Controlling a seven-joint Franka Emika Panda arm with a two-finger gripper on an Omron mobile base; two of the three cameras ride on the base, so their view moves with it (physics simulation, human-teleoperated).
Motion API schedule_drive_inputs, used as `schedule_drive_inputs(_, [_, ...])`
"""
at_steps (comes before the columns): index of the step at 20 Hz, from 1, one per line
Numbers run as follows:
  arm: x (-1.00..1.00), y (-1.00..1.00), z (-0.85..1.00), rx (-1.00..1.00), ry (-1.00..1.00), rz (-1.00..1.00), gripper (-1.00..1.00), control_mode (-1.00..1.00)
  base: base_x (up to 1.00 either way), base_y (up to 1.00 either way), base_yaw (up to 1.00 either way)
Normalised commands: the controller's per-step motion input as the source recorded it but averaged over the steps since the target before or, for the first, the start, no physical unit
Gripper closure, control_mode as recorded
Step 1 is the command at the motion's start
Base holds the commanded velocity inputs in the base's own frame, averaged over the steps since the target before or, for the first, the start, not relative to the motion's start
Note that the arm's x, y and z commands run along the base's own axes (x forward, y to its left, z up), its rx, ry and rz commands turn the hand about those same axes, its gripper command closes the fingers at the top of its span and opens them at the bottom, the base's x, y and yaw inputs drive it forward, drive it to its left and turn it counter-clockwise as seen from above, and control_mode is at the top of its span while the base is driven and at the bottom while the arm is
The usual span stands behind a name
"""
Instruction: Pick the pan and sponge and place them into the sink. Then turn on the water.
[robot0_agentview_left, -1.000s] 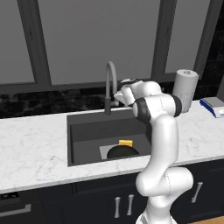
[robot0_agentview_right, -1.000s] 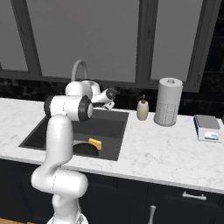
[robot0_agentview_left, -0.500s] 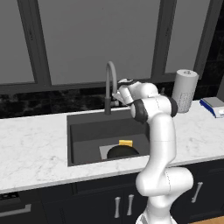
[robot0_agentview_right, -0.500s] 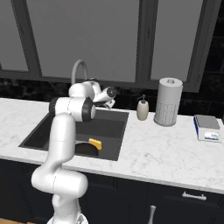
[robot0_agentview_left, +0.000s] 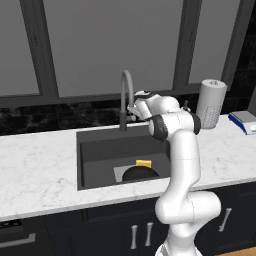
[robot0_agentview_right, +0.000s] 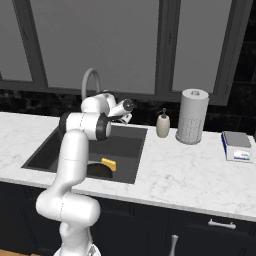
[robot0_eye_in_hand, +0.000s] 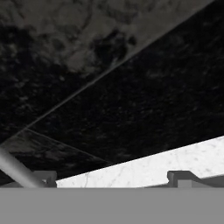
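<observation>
No writing or brand mark can be read on anything here. The large rectangular dark grey sink, set in the white marble counter, holds two things: the small round black frying pan lies on the lighter grey square at the basin's bottom, toward the front right, and the small flat yellow sponge sits just behind it, touching or nearly touching its rim. At the sink's back edge rises the tall grey arched faucet; the two-finger gripper hangs just beside it with its jaws spread wide, holding nothing. To the right of the sink stand a small beige soap dispenser, a tall white paper towel roll and, further right, a flat blue-and-white object. Behind the sink runs a black speckled backsplash under grey window panes; below the sink are dark cabinet doors
</observation>
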Motion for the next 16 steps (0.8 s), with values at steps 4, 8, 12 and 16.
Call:
schedule_drive_inputs(4, [0.00, 0.00, 0.00, 0.00, 0.00, 0.00, 1.00, -1.00, 0.00, 0.00, 0.00])
schedule_drive_inputs(8, [0.00, 0.00, 0.00, 0.00, 0.00, 0.00, 1.00, -1.00, 0.00, 0.00, 0.00])
schedule_drive_inputs(12, [0.00, 0.00, -0.09, 0.04, 0.00, 0.00, 1.00, -1.00, 0.00, 0.00, 0.00])
schedule_drive_inputs(16, [0.00, 0.00, -0.27, 0.15, -0.03, -0.04, 1.00, -1.00, 0.00, 0.00, 0.00])
